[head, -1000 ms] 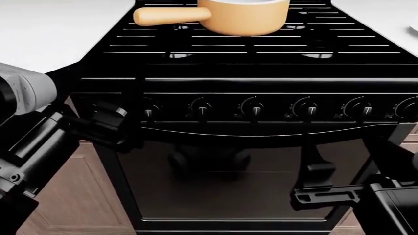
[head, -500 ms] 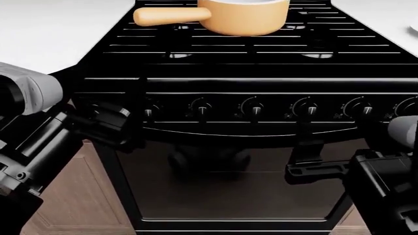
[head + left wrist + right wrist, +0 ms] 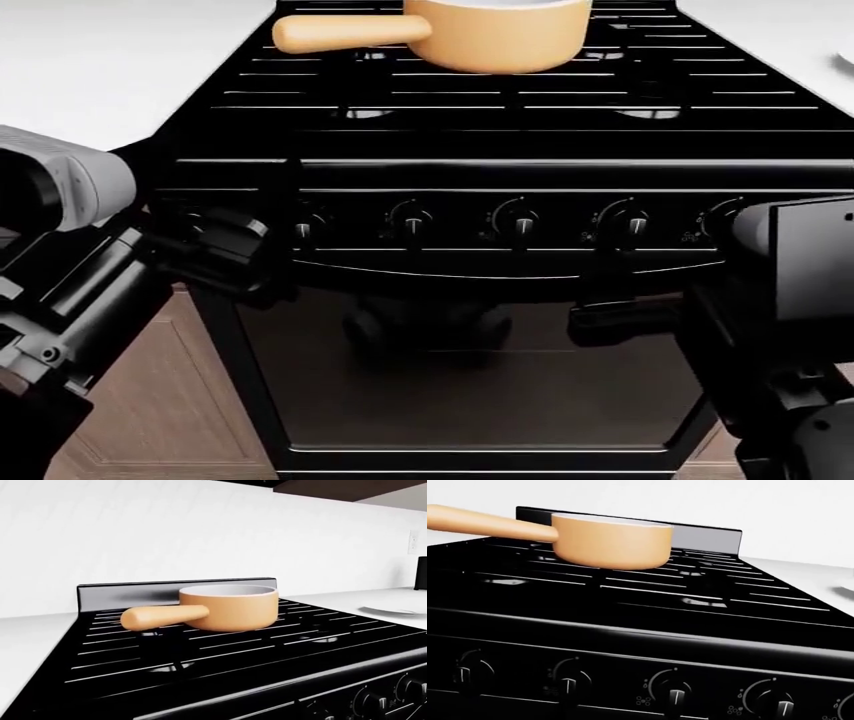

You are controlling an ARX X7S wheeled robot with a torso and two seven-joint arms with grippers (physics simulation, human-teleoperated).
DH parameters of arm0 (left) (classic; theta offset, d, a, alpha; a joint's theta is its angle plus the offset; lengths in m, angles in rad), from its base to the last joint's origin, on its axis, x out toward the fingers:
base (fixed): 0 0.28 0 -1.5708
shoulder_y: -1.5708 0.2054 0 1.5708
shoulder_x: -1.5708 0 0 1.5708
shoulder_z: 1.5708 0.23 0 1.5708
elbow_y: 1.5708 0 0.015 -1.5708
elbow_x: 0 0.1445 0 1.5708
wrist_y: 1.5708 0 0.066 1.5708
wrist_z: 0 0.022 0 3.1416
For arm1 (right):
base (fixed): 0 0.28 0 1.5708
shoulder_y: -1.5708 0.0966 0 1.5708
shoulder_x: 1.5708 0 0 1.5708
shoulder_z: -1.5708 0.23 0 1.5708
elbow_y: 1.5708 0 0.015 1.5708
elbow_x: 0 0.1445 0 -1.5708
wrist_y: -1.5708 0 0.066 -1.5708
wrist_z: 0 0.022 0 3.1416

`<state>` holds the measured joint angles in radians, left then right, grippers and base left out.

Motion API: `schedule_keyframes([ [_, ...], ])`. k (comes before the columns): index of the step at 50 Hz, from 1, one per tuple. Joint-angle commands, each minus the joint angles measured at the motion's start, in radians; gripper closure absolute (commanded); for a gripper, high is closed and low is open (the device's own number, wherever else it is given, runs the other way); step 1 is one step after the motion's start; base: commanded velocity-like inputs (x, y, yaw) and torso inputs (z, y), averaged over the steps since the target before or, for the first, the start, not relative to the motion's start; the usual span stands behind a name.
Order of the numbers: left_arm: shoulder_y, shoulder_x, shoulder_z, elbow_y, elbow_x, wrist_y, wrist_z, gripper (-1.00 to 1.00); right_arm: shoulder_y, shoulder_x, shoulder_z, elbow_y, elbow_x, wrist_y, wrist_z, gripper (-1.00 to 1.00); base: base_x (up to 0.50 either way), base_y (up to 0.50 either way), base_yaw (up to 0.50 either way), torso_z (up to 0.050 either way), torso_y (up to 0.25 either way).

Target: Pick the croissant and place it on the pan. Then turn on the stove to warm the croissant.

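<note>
one rounded orange pan [image 3: 230,608] on ridged black stove [image 3: 220,655].

Bright, even light; glossy stove [image 3: 507,150] reflects softly.

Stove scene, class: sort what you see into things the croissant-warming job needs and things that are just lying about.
Needed for the job:
pan
stove
knobs
The croissant is not in view.

Just lying about:
plate
counter

Kitchen: gas stove [image 3: 507,200], white counter [image 3: 33,640].
</note>
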<state>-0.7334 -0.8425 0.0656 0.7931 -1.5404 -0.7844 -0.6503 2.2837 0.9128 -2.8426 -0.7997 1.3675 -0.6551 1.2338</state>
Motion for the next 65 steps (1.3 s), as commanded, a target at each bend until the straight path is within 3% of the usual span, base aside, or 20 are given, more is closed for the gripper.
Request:
schedule_keyframes([
  [1,0.004,0.004,0.004,-0.010,0.012,0.003,0.010,-1.00,-0.024,-0.027,0.033,0.047,0.054,0.015,-0.020,-1.00,0.00,0.00,0.00,0.000,0.000],
  [65,-0.004,0.027,0.043,-0.059,0.066,0.006,0.035,-1.00,-0.207,-0.050,0.168,0.306,0.241,0.011,-0.200,-1.00,0.00,0.00,0.00,0.000,0.000],
])
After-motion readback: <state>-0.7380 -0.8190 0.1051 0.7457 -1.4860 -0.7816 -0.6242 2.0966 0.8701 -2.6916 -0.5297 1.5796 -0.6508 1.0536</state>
